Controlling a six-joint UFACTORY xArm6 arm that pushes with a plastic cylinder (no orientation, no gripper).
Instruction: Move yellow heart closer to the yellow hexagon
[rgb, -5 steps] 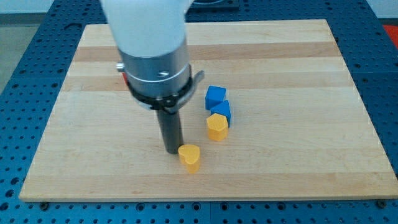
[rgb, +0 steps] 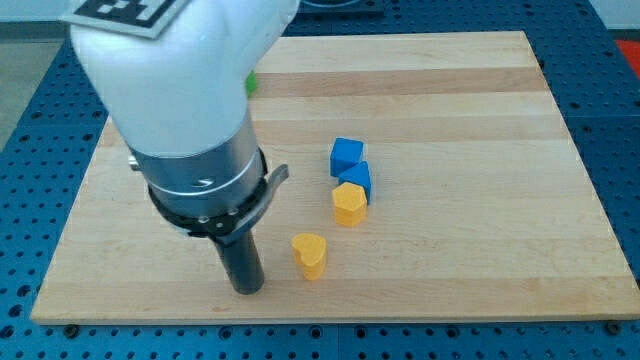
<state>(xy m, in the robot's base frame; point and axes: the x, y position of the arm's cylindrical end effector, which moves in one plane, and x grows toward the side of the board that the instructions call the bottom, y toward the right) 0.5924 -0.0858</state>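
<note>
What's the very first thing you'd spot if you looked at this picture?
The huge white and black arm fills the view's left, with my tip down near the board's bottom edge. Just right of the tip, not touching, sits the yellow heart. Up and right of it, the yellow hexagon huddles against two blue blocks.

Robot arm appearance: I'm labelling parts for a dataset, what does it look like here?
A bulky white housing with a black-and-white fiducial tag on top, then a dark metallic collar, ending in a straight dark rod; my tip. No cables visible.
</note>
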